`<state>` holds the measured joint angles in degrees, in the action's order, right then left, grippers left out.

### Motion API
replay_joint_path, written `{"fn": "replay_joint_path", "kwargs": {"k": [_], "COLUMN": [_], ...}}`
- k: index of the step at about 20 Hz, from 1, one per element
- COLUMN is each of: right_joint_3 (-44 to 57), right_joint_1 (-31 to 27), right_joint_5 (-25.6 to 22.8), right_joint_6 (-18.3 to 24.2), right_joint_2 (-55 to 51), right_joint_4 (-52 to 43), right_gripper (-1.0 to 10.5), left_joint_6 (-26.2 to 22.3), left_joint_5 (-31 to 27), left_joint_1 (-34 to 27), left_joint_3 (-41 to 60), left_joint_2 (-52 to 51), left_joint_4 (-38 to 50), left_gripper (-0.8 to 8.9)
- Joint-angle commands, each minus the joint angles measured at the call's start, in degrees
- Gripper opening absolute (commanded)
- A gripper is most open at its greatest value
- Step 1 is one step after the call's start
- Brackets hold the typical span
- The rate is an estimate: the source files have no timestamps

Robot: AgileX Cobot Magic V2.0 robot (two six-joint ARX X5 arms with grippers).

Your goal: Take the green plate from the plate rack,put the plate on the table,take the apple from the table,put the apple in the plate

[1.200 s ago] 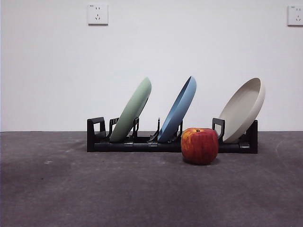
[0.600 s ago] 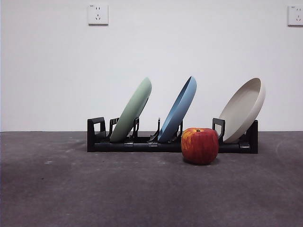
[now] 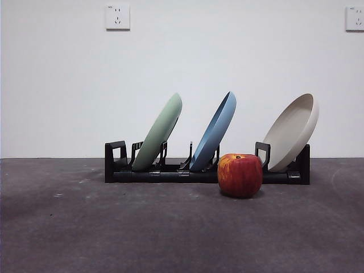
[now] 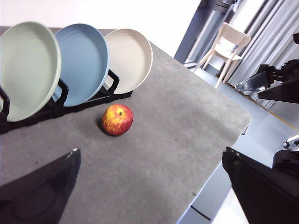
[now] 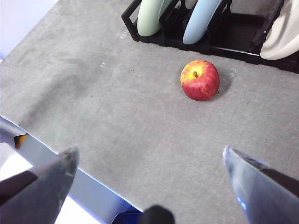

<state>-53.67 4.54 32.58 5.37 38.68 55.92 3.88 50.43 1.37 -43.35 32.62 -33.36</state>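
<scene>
Jaws spread wide and empty on left gripper point(image 4: 149, 186) and right gripper point(image 5: 149, 182), both above the bench's near edge. Pale sage-green round plate point(image 3: 159, 132) leaning in the long black slotted rack point(image 3: 170, 175) at the far edge: best gripped by the upper rim, lifted along its tilt, clear of the blue plate point(image 3: 214, 132). Red streaked apple point(image 3: 239, 175) just before the rack.

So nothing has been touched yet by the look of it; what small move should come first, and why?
Probably bring one open gripper, say the left gripper, toward the raised rim of the green plate. That plate leans in the plate rack, and the apple sits on the table in front of it, so the plate must come out first.
</scene>
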Motion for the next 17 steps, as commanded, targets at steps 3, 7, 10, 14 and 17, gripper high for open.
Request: {"fn": "replay_joint_path", "kwargs": {"k": [3, 7, 10, 14, 17], "right_joint_3": [-0.1, -0.1, -0.1, -0.1, -0.1], "right_joint_1": [0.2, 0.2, 0.2, 0.2, 0.2], "right_joint_5": [0.1, 0.1, 0.1, 0.1, 0.1], "right_joint_6": [0.3, 0.3, 0.3, 0.3, 0.3], "right_joint_2": [0.7, 1.1, 1.1, 1.1, 1.1], "right_joint_4": [-0.1, -0.1, -0.1, -0.1, 0.0], "right_gripper": [6.9, 6.9, 6.9, 6.9, 6.9], "left_joint_6": [-0.3, -1.0, -3.3, -5.7, -6.7], "left_joint_5": [-6.6, -13.6, -17.4, -23.2, -26.6], "left_joint_1": [5.2, 11.4, 15.2, 18.6, 20.3], "left_joint_3": [-4.7, -11.1, -17.0, -25.6, -30.4], "left_joint_2": [8.3, 20.7, 31.5, 45.9, 55.0], "left_joint_4": [5.9, 12.5, 16.1, 19.8, 24.5], "left_gripper": [6.37, 6.37, 6.27, 6.27, 6.27]}}
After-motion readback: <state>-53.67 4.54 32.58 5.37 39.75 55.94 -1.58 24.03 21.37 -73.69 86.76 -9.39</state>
